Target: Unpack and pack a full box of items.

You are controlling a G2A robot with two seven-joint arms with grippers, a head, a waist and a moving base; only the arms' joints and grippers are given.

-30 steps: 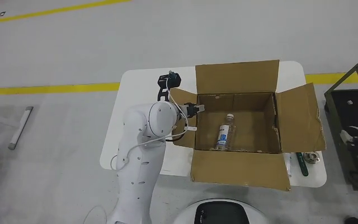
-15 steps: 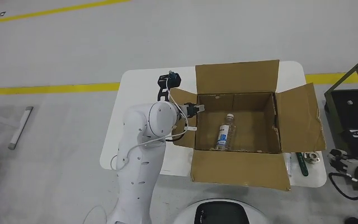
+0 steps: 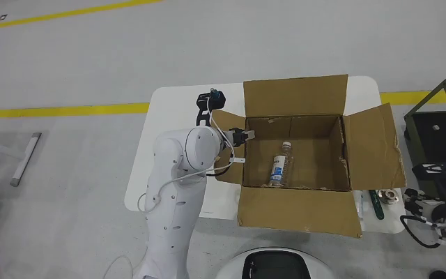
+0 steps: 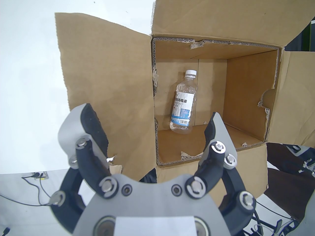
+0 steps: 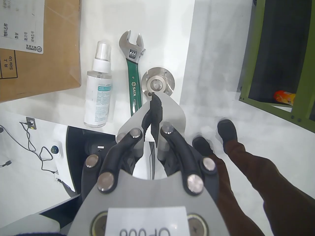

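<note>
An open cardboard box (image 3: 364,146) stands on the white table (image 3: 174,111) with all flaps folded out. One clear bottle (image 3: 280,165) with a white cap and blue label lies on its floor, also seen in the left wrist view as the bottle (image 4: 183,104). My left gripper (image 4: 153,119) is open and empty, held over the box's left wall (image 3: 247,134). My right gripper (image 5: 153,98) is shut with nothing in it, its tips still short of a round metal flange (image 5: 157,84) near the table's right front corner (image 3: 420,207).
Beside the flange lie a green-handled wrench (image 5: 133,74) and a clear spray bottle (image 5: 98,92), next to the box's outer wall (image 5: 56,50). A green rack (image 5: 256,50) holding an orange item (image 5: 284,96) stands right of the table.
My right gripper has come into the top view from the right edge and moved toward the table's right front corner. The left arm, box and bottle have not moved.
</note>
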